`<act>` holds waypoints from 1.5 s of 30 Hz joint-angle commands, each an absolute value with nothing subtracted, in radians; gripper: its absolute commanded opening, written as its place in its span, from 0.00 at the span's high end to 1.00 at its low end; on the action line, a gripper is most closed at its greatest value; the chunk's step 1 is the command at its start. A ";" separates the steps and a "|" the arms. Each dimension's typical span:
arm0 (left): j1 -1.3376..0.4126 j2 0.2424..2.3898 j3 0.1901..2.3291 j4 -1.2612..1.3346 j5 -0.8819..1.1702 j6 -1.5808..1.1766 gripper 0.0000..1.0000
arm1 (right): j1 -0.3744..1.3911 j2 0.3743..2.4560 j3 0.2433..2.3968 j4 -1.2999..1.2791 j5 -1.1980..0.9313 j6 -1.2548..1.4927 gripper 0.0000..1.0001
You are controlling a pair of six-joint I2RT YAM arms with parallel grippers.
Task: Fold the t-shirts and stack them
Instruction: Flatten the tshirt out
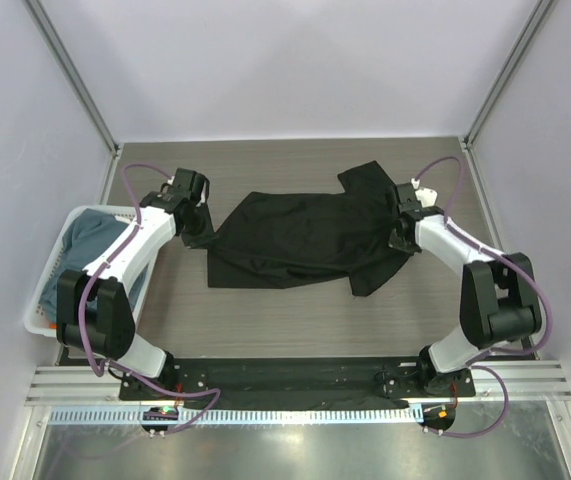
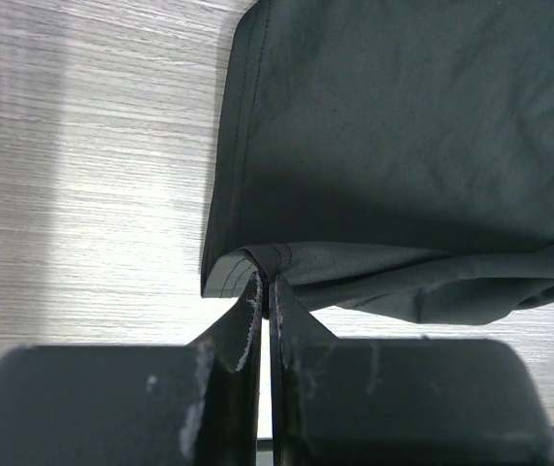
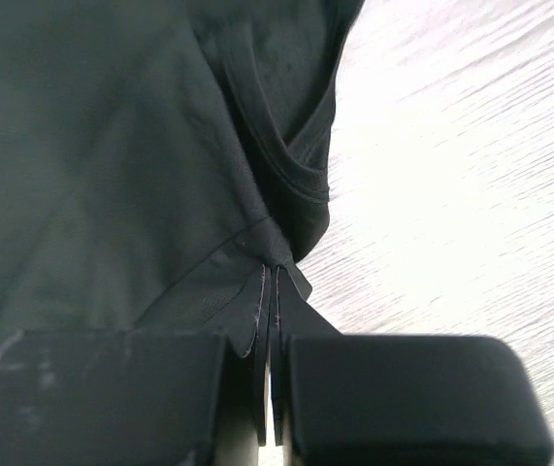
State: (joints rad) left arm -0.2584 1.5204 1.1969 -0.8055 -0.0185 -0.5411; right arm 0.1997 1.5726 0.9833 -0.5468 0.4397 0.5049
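the black t-shirt [image 1: 295,240] lies on the surface [image 1: 295,320], long axis left to right, hem leftward, collar rightward; the left gripper [image 2: 267,291] pinches its hem edge; the right gripper [image 3: 272,277] pinches cloth beside the collar.

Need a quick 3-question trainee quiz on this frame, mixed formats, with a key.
1. True or false: the left gripper and the right gripper are each shut on the black t-shirt.
2. Where does the blue-grey shirt lie? A) in the white basket B) on top of the black t-shirt C) in the right gripper
3. Fill in: the white basket sits at the ____ side of the table, by the robot's own sides.
Key: 1 true; 2 A; 3 left.
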 commanded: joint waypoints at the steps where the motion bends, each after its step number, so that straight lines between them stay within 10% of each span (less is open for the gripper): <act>1: -0.255 1.493 1.246 -0.815 -0.049 -0.532 1.00 | 0.196 1.476 1.029 -0.545 0.439 0.517 0.99; 17: -0.238 1.585 1.356 -0.853 -0.160 -0.522 1.00 | 0.199 1.816 1.371 -0.454 0.186 0.460 0.99; 24: -0.236 1.583 1.327 -0.845 -0.155 -0.511 1.00 | 0.201 1.846 1.509 -0.624 0.231 0.429 0.66; 45: -0.236 1.566 1.290 -0.811 -0.074 -0.495 1.00 | 0.133 1.670 1.114 -0.537 0.253 0.515 0.65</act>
